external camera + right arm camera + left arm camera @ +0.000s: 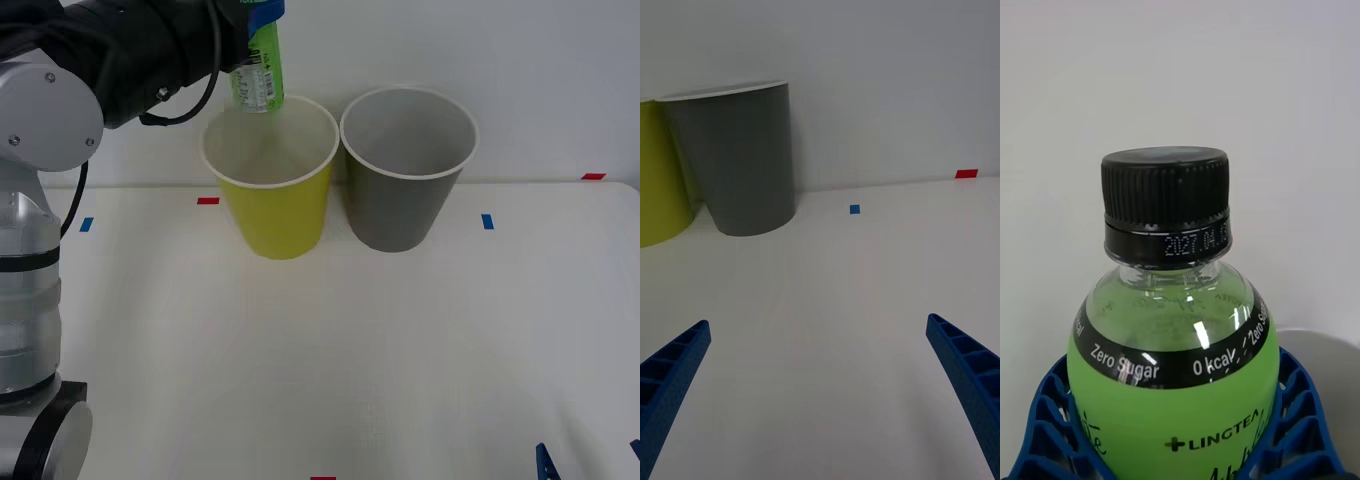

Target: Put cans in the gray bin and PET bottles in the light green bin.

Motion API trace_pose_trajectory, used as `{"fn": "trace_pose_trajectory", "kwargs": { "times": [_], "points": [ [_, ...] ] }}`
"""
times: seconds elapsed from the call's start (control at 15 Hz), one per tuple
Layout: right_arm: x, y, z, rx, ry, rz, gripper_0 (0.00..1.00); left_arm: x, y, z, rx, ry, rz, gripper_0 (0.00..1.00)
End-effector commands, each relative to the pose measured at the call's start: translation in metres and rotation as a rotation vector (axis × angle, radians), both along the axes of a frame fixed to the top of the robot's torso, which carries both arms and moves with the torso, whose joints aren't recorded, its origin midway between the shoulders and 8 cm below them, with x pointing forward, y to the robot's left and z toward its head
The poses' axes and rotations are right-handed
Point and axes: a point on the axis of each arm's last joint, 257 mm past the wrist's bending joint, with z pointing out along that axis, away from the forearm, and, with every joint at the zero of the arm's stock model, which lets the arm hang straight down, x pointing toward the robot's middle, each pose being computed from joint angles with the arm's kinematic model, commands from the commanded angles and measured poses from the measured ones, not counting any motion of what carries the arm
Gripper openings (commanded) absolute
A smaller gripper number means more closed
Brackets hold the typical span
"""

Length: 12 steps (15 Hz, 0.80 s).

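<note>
- Left gripper (262,15) grips the PET bottle (259,75) above the light green bin (272,205).
- Gray bin (405,200) stands just beside it.
- Right gripper (820,390): fingers spread wide, holding nothing, low over the table (400,350).

The PET bottle (1176,360) is glossy clear plastic with a ribbed matt black cap (the green label shines). The light green bin (275,205) and the gray bin (405,195) look smooth and matt. The desk (400,350) is matt white.

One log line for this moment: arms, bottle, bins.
left claw: shut on bottle, above green bin | right claw: open, low over table | gray bin: beside green bin
</note>
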Motion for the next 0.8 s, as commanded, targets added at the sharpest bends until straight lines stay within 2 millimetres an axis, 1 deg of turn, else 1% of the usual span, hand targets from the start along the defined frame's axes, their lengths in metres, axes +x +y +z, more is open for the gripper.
{"fn": "trace_pose_trajectory", "kwargs": {
  "times": [0.07,0.2,0.33,0.53,0.8],
  "points": [
    [0.0,0.0,0.0,0.0,0.0,0.0,1.0,0.018,-0.015,-0.019,-0.02,-0.001,-0.005,0.0],
    [0.0,0.0,0.0,0.0,0.0,0.0,1.0,0.024,-0.019,-0.027,-0.014,0.001,-0.003,0.0],
    [0.0,0.0,0.0,0.0,0.0,0.0,1.0,0.026,-0.017,-0.031,-0.002,0.002,0.005,0.0],
    [0.0,0.0,0.0,0.0,0.0,0.0,1.0,0.029,-0.013,-0.03,0.024,-0.012,0.027,0.0],
    [0.0,0.0,0.0,0.0,0.0,0.0,1.0,0.028,-0.012,-0.029,0.025,-0.02,0.029,0.0]
  ]
}}
